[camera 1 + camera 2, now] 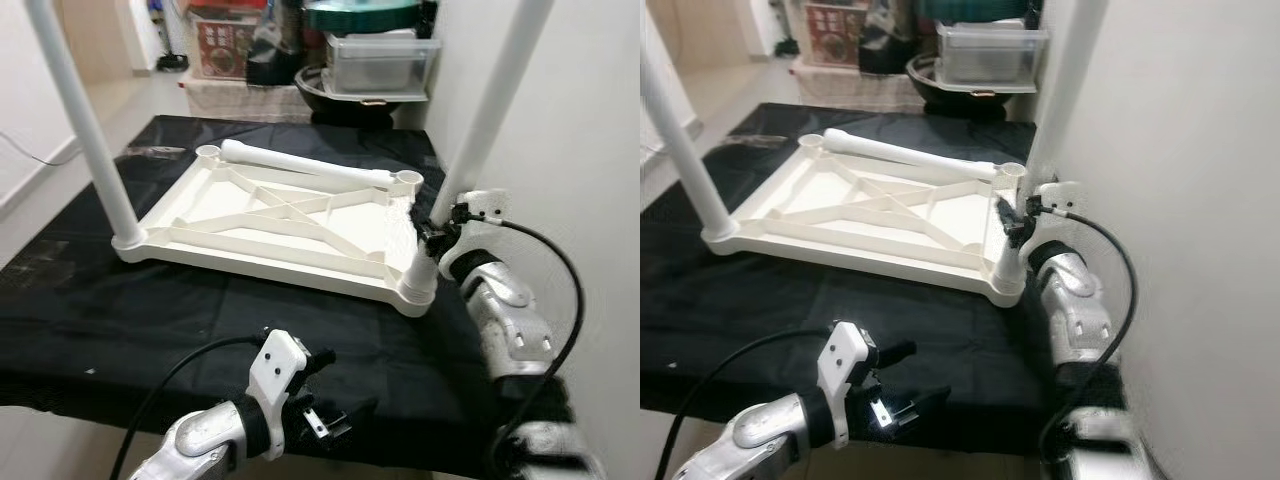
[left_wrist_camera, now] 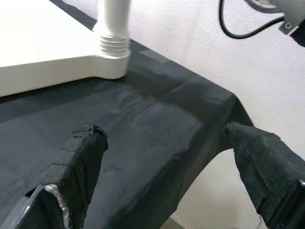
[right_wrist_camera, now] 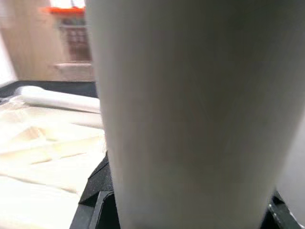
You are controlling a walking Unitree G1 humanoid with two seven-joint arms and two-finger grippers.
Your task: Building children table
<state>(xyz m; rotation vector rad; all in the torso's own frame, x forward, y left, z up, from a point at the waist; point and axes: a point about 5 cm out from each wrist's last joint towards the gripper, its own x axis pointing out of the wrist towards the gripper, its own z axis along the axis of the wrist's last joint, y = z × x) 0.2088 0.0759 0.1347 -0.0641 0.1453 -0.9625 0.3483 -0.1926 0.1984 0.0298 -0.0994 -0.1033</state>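
right hand (image 1: 432,236) clamped on upright table leg (image 1: 487,115) (corner socket), left hand (image 1: 325,400) spread wide over black cloth (image 1: 120,310)

The upturned tabletop (image 1: 280,225) lies on the cloth-covered surface (image 1: 100,310) toward its right edge. Legs stand in its near-left (image 1: 85,130) and near-right (image 1: 480,130) corners. A loose leg (image 1: 305,165) lies along its far edge.

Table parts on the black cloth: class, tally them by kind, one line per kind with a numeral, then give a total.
Tabletop, upside down: 1
Legs standing in corner sockets: 2, near left and near right; the right gripper is at the near right one
Legs lying loose on the tabletop: 1
Total: 4 parts
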